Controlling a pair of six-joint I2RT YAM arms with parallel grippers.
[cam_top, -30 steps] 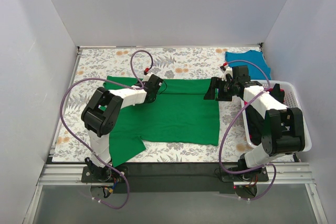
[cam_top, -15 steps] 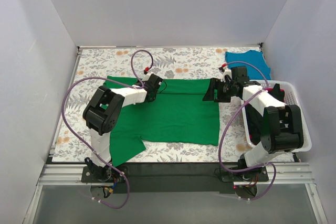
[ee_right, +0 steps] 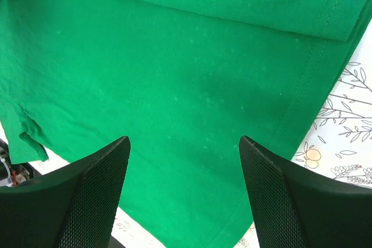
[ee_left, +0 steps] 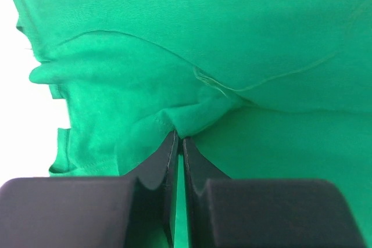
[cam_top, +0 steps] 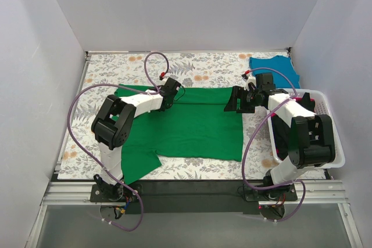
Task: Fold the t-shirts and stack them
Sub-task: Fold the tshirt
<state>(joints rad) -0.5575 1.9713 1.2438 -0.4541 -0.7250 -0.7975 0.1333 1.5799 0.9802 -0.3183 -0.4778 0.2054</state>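
Shifted a little toward the far side since the earlier frame: left claw [ee_left: 179,142], pressed together on a raised pucker of the green t-shirt [cam_top: 197,126] near its far edge. One green t-shirt, spread flat in the middle of the table [cam_top: 116,65], one sleeve reaching toward the near edge. Right claw [ee_right: 183,141], spread, above that shirt's right hem, gripping nothing. One teal-blue t-shirt [cam_top: 275,65], far right corner, well apart. One white basket [cam_top: 336,137], right edge.

Bright, even, diffuse light, soft faint shadows, overhead view sharp, left wrist's upper-left corner blown out white
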